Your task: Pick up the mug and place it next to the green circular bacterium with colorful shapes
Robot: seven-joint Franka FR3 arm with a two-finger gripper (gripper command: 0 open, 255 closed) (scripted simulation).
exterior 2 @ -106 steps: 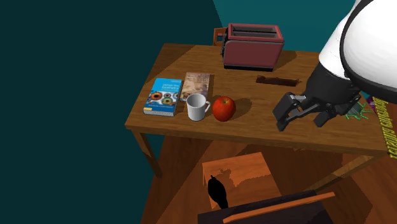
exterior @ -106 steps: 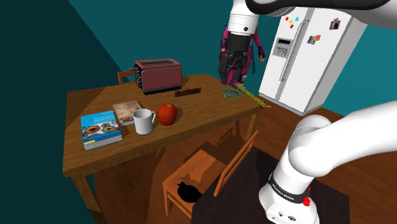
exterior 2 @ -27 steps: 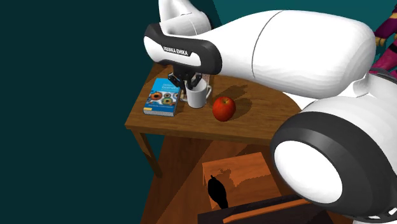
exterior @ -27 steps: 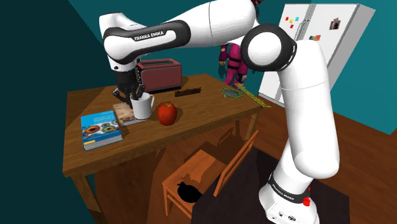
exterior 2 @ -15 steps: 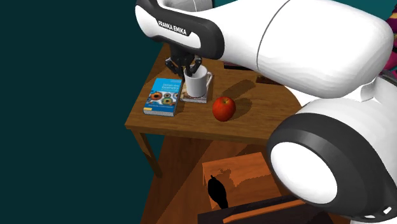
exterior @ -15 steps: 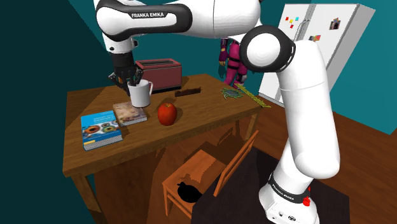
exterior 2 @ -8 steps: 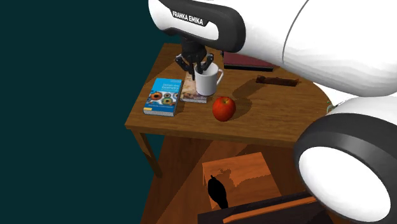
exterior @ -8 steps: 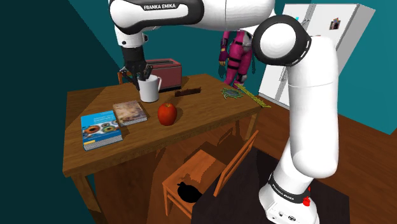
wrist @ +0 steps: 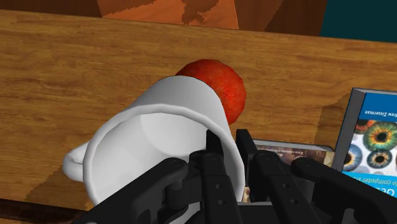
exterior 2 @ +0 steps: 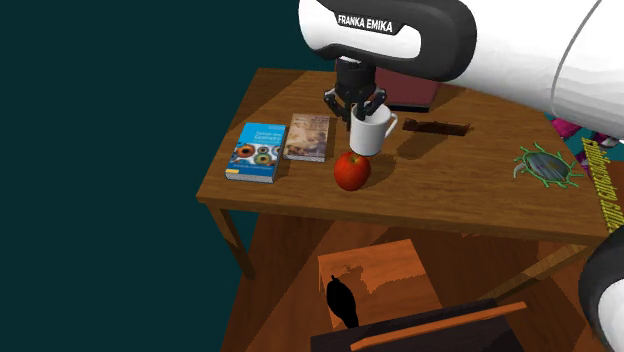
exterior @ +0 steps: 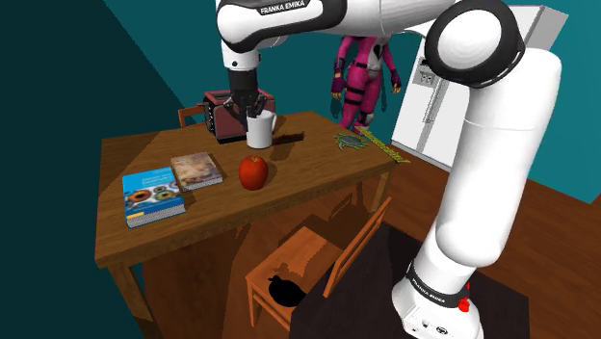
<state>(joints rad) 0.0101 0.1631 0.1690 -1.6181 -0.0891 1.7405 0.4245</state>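
Mug [exterior 2: 372,131] hangs above the table [exterior 2: 440,205], just over the apple [exterior 2: 351,171], its rim pinched between the gripper's [exterior 2: 358,108] fingers; the green bacterium [exterior 2: 545,165] lies well apart, toward the second exterior view's right.

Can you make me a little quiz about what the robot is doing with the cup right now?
1. True or false: the gripper is shut on the rim of the white mug.
2. In the wrist view, what shows just beyond the mug? A) red apple B) a banana C) a spoon
3. Fill in: in the second exterior view, the green bacterium toy lies on the table to the mug's ____.

Key: 1 true; 2 A; 3 right.
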